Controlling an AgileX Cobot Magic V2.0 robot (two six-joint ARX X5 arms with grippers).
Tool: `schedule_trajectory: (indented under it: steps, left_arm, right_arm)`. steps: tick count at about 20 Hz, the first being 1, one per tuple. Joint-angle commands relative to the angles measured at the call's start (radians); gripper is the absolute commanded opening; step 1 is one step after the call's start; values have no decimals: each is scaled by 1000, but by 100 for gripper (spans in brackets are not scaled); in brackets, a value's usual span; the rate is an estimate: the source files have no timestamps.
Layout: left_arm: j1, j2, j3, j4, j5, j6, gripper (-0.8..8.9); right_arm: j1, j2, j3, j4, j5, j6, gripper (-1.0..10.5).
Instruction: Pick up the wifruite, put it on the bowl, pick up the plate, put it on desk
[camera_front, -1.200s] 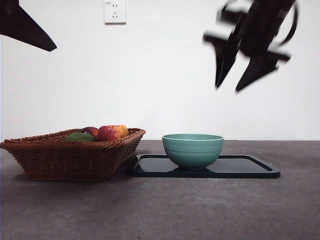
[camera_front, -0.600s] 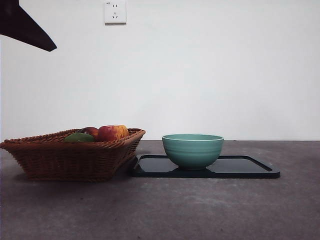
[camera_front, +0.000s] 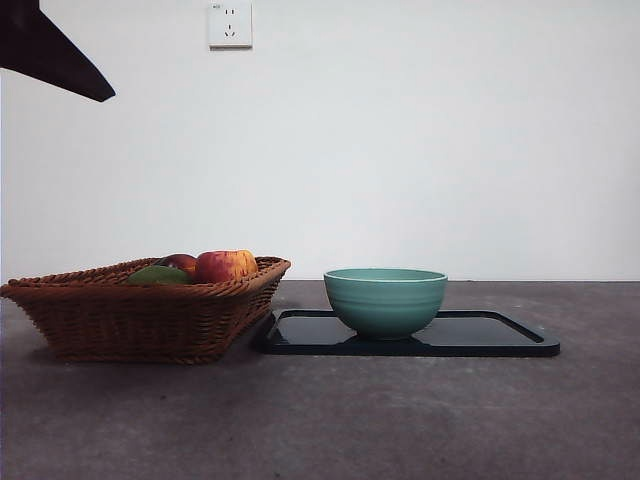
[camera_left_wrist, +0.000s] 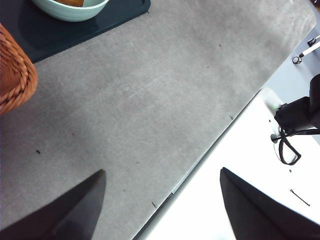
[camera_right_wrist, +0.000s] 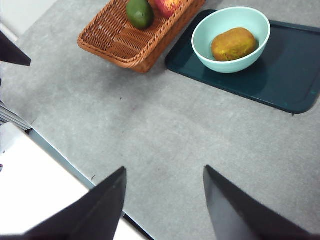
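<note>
Fingers first: both sets are partly open and holding nothing. My left gripper (camera_left_wrist: 162, 200) hangs over the near edge of the surface, and my right gripper (camera_right_wrist: 165, 200) sits high above the bare middle of it, well apart from everything.

Progress-wise, I'd say the first half is done. The brownish-green oval kiwi-looking fruit (camera_right_wrist: 233, 44) lies inside the round teal-green ceramic bowl (camera_right_wrist: 230, 39), which you can only see from the wrist cameras; the front camera just shows the bowl's ridged outside. What's left is the plate part, and honestly I don't see a plate. The closest thing is the flat black rectangular tray (camera_front: 500, 338) the bowl stands on, still flat on the surface, so I'm guessing that's the next target.

The brown wicker basket (camera_front: 140, 315) sits just beside the tray's end, with a green fruit (camera_right_wrist: 140, 13) and a red-yellow apple (camera_front: 224, 266) in it.

The broad dark grey matte surface (camera_front: 400, 420) is slightly mottled. Behind it is a plain white wall with a white power socket (camera_front: 230, 23) high up.
</note>
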Motion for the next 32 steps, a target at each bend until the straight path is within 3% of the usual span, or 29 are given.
schedule_trajectory:
  steps: [1, 19, 26, 32]
  left_arm:
    - [-6, 5, 9, 11, 2, 16, 367]
    - [-10, 54, 56, 63, -8, -24, 376]
    - [-10, 342, 332, 95, -94, 39, 375]
    - [-9, 666, 585, 164, -104, 107, 375]
  right_arm:
    - [5, 5, 6, 9, -3, -14, 245]
    - [5, 6, 6, 8, -27, -14, 245]
    - [5, 6, 6, 8, -29, -14, 245]
    - [5, 6, 6, -13, -29, -14, 245]
